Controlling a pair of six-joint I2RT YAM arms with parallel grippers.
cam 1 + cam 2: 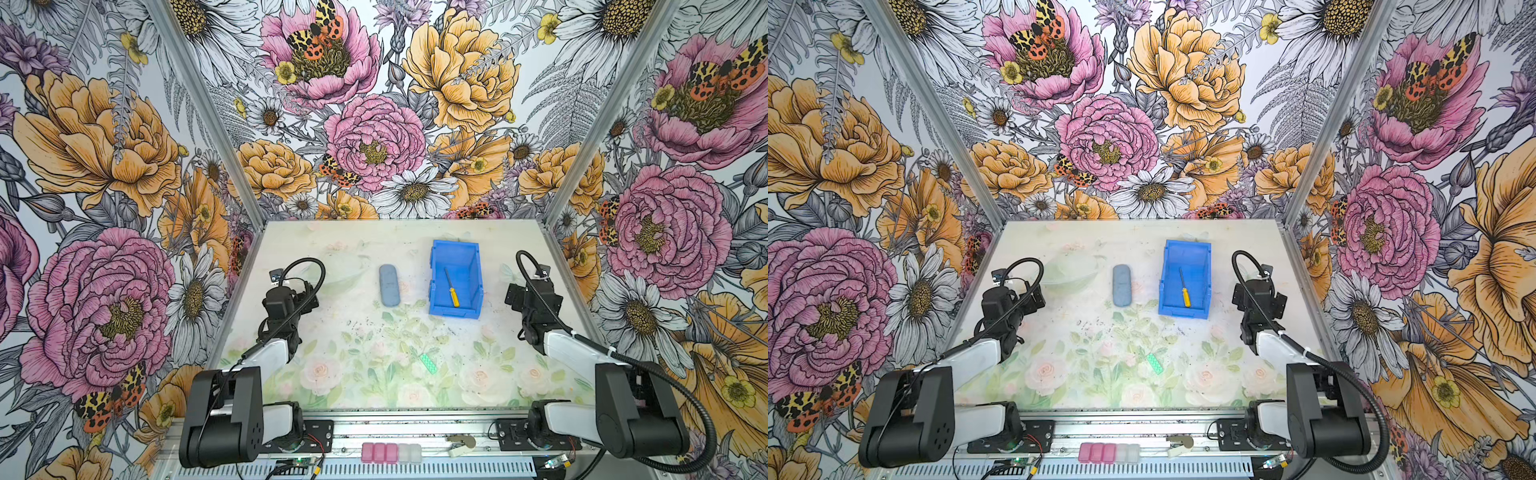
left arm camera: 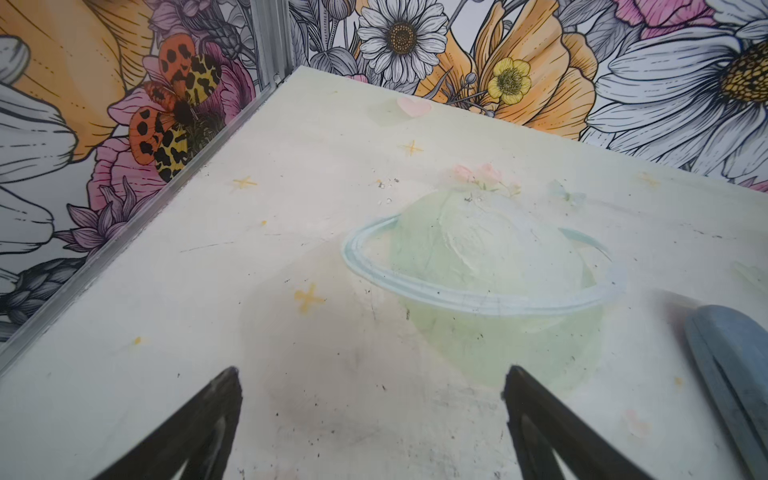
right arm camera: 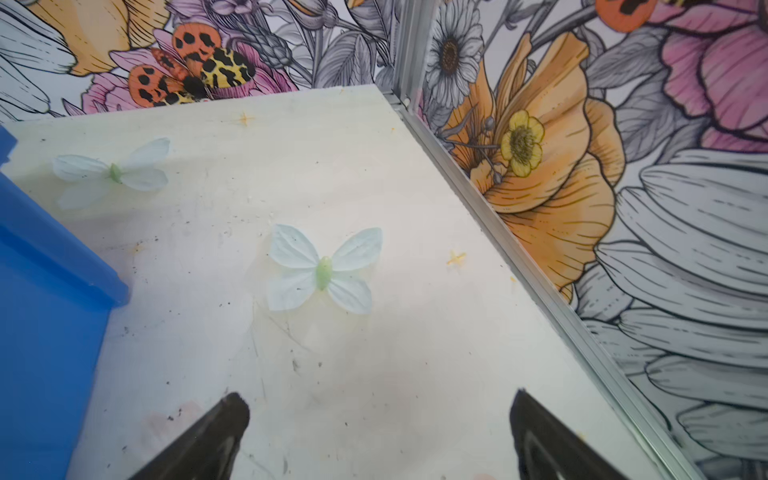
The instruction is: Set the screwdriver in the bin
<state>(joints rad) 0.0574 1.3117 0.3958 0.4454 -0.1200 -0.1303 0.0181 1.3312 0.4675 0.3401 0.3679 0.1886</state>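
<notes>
The screwdriver (image 1: pixel 452 288) (image 1: pixel 1185 288), with a yellow handle and a thin metal shaft, lies on the floor of the blue bin (image 1: pixel 455 246) (image 1: pixel 1187 246), handle toward the low front lip. My right gripper (image 1: pixel 513 296) (image 3: pixel 376 399) hovers over bare table just right of the bin, open and empty. The bin's outer wall (image 3: pixel 41 311) shows in the right wrist view. At the left side of the table my left gripper (image 1: pixel 308 296) (image 2: pixel 372 372) is open with nothing between its fingers.
A grey-blue oblong case (image 1: pixel 389 285) (image 2: pixel 731 365) lies left of the bin. A small green perforated strip (image 1: pixel 428 363) rests nearer the front. Flower-printed walls close in three sides. Pink and white blocks (image 1: pixel 390 452) sit on the front rail.
</notes>
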